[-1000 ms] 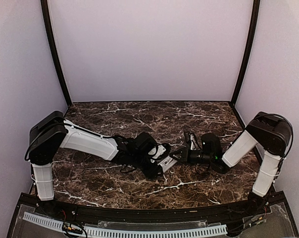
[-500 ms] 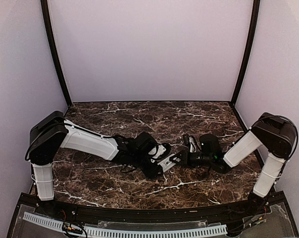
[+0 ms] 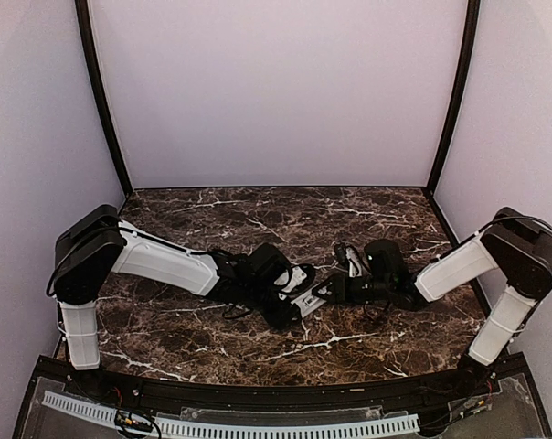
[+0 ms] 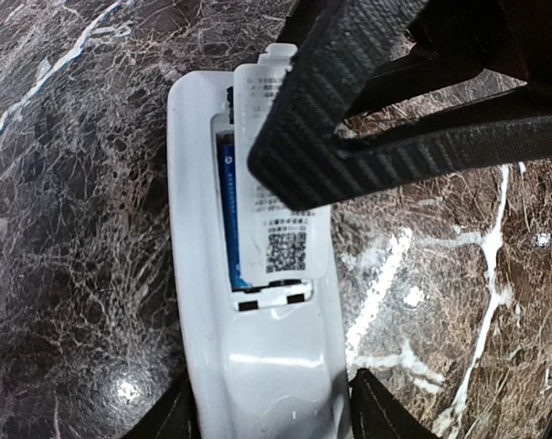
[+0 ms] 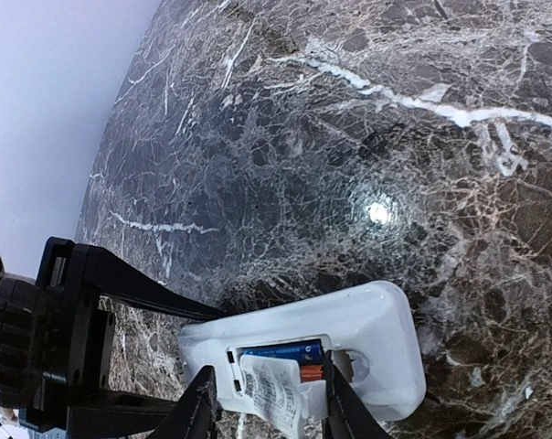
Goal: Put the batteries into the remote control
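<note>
Position: we find the remote control (image 3: 309, 300) lying back-up near the centre of the table (image 3: 212, 206). The left tool (image 4: 274, 413), at its 9 o'clock in the top view, is clamped on the sides of the handset. The right tool (image 5: 267, 410), at 3 o'clock, has fingers apart, straddling the labelled cover (image 4: 281, 233), which sits askew over the battery bay. One blue battery (image 4: 228, 206) shows inside.

The remote control (image 4: 258, 366) lies on the table (image 4: 75, 183), one end between the fingers (image 4: 177, 416) of your left gripper (image 4: 269, 410). Ahead of them a battery (image 4: 228, 215) sits in its compartment (image 4: 218, 137), the cover (image 4: 281, 233) partly over it, just under your right gripper (image 5: 269, 407).
</note>
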`<state>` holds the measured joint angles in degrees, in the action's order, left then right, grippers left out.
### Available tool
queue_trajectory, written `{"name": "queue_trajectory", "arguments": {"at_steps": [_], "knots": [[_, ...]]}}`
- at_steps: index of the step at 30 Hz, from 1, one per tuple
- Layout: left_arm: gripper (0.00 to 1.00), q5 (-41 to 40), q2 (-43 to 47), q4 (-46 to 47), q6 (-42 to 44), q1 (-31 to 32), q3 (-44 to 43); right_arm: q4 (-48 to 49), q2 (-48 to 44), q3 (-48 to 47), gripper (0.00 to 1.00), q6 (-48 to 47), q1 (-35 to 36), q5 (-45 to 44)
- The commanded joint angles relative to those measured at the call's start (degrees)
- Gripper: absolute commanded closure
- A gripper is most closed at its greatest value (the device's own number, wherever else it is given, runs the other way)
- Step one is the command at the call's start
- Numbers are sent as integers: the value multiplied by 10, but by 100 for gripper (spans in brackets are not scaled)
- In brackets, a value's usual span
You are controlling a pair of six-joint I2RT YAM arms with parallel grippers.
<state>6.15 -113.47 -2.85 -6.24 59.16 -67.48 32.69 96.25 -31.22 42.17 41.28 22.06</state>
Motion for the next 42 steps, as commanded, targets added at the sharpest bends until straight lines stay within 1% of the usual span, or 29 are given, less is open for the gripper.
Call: {"name": "queue_trajectory", "arguments": {"at_steps": [1,9,20,25,28,34,38,42], "knots": [[45,-1,-45,-86,-4,0,23,-83,-17,-16,63,-22,4,-26],[45,-1,-45,-85,-5,0,23,-146,-33,-43,56,-46,3,-49],[44,0,-45,-86,-4,0,23,-218,-26,-92,55,-83,3,-88],[44,6,-45,-87,-2,-1,20,-229,-26,-100,56,-89,3,-86],[44,9,-45,-90,0,-1,19,-238,-28,-104,60,-92,3,-84],[40,31,-44,-106,2,-1,6,-256,-39,-107,62,-108,-1,-83],[38,43,-40,-122,9,-2,-3,-276,-63,-115,59,-140,-27,-75],[36,56,-31,-128,12,-8,-5,-301,-92,-131,53,-182,-59,-50]]}}
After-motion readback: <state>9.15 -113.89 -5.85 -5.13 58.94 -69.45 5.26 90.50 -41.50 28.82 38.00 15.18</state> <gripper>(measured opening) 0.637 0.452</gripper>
